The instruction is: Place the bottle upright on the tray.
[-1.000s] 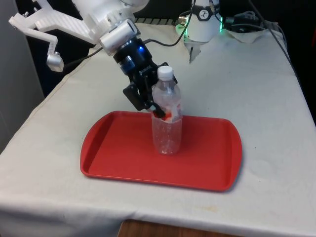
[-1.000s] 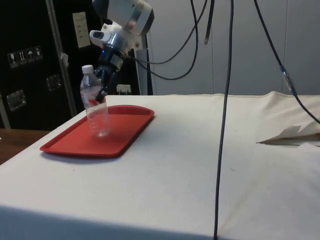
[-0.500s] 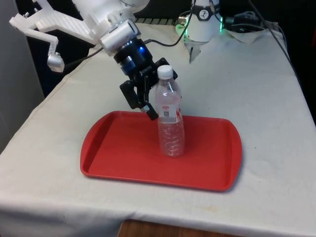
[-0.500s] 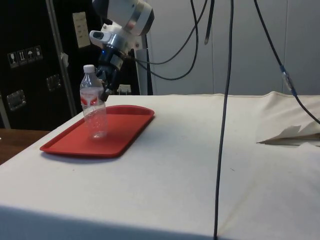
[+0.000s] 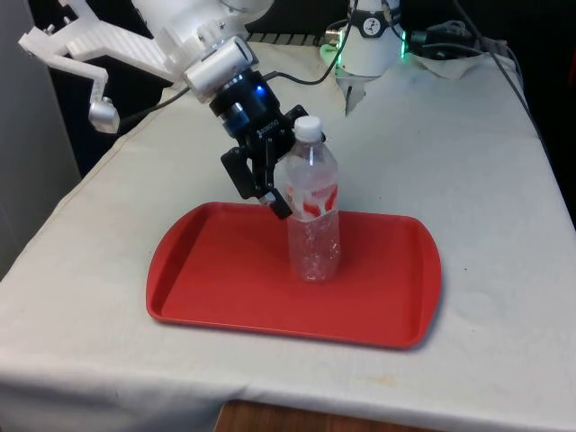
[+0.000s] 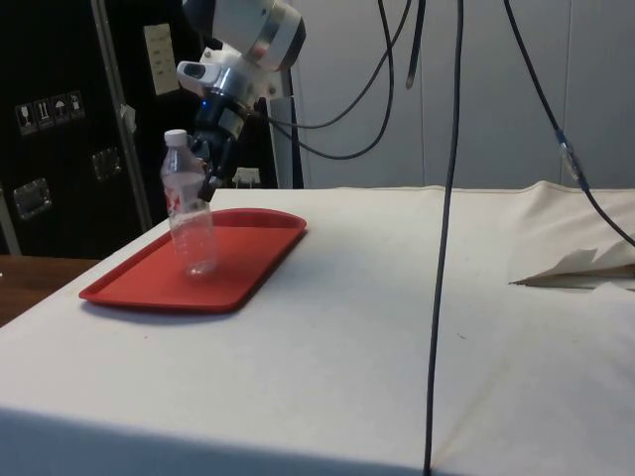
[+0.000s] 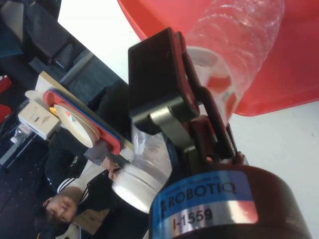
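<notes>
Since half a second ago the bottle (image 5: 312, 205) has rocked slightly: its white cap now leans a little towards the front view's right, and its red label faces the front camera more squarely. Its base position on the tray (image 5: 216, 279) is much the same. The bottle is clear plastic, standing on its base near the middle of the red tray, close to upright but with a slight lean in both the front view and the side view (image 6: 188, 208). The hand (image 5: 273, 184) sits just beside the bottle's upper half, on the front view's left, angled down from the white arm. In the wrist view one black finger (image 7: 159, 82) lies alongside the bottle's label area (image 7: 219, 69); the fingers are open and have let go of the bottle. The tray lies flat on the white-clothed counter (image 5: 468, 162). A person (image 7: 75, 199) is seen beyond the counter's edge in the wrist view
</notes>
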Controlling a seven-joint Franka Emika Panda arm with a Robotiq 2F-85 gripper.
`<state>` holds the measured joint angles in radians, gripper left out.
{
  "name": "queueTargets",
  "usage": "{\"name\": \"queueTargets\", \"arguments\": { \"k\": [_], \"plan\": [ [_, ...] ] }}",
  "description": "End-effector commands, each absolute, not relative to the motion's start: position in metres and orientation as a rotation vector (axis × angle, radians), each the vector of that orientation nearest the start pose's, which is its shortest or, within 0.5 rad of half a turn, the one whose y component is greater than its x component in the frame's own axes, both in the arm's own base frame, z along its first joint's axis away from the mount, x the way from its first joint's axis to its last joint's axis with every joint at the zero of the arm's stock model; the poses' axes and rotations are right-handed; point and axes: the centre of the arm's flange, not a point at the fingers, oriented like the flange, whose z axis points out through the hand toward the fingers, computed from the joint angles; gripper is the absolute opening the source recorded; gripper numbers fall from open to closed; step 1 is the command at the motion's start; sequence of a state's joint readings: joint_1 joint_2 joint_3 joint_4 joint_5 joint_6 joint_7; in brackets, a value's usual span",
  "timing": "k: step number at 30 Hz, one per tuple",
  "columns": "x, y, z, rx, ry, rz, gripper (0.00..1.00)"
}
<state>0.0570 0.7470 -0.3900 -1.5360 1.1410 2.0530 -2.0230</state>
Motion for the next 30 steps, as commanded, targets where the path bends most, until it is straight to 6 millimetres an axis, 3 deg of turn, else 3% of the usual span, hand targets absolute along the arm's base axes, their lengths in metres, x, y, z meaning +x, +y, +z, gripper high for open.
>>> {"name": "queueTargets", "arguments": {
  "k": [1, 30],
  "plan": [
    [0.6921, -0.1408, 0.2369, -2.243, -1.42, -0.819, 1.0],
    [0.6912, -0.1406, 0.2376, -2.236, -1.409, -0.817, 1.0]
  ]
}}
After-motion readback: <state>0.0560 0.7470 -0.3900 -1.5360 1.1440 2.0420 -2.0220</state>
